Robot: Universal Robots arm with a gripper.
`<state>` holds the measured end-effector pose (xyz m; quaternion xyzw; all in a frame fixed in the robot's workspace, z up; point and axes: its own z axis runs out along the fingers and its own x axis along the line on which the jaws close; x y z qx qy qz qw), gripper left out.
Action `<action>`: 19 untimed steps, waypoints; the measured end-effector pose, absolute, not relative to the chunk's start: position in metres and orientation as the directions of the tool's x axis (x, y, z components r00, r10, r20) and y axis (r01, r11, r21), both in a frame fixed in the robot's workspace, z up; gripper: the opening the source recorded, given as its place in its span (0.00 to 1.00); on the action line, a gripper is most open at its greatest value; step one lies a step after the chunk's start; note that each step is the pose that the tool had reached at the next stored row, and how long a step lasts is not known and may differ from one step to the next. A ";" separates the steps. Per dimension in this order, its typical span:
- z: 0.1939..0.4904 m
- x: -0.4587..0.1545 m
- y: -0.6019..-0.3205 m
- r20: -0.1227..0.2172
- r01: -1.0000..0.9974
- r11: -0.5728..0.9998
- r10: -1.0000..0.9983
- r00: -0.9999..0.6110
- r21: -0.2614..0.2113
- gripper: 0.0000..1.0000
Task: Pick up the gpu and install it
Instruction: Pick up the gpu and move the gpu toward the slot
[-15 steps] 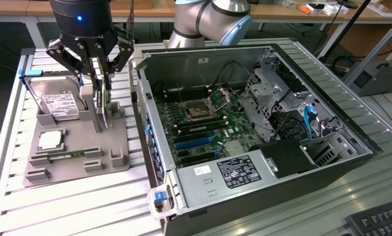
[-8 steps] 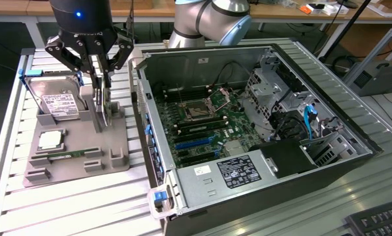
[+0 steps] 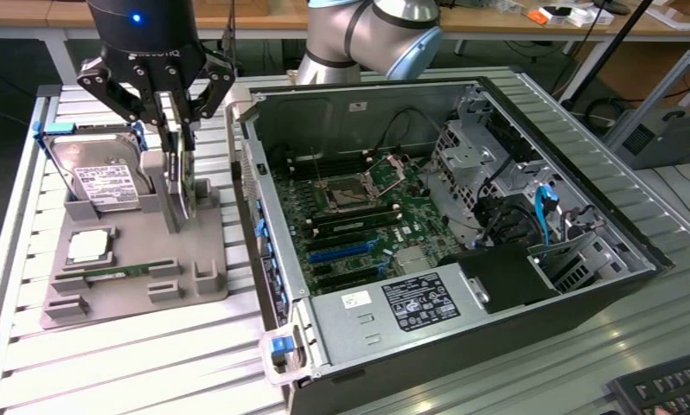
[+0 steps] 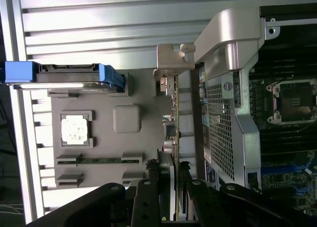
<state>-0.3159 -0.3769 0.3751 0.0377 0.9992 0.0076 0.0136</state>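
Note:
The gpu (image 3: 179,186) is a thin dark card standing on edge in the grey holder (image 3: 137,290), left of the open computer case (image 3: 278,259) in the exterior view. My gripper (image 3: 169,130) comes down from above and its fingers are shut on the card's upper edge. In the wrist view the gpu (image 4: 174,115) runs edge-on away from my gripper (image 4: 171,175), with its silvery bracket (image 4: 171,59) at the far end. A black finger (image 4: 148,187) sits on either side of the card. Whether the card has left its slot I cannot tell.
The holder also carries a hard drive (image 3: 97,177) with blue rails, a square processor chip (image 3: 88,246) and a green memory stick (image 3: 114,273). The case lies open with the motherboard (image 3: 357,220) exposed. A keyboard (image 3: 668,389) is at the exterior view's lower right.

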 end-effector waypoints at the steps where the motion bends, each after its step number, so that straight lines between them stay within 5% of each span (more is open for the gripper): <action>1: 0.376 -0.316 -0.377 -0.027 0.075 0.997 0.076 -0.997 0.016 0.27; 19: 0.387 -0.316 -0.377 -0.027 0.075 0.997 0.076 -0.997 0.016 0.27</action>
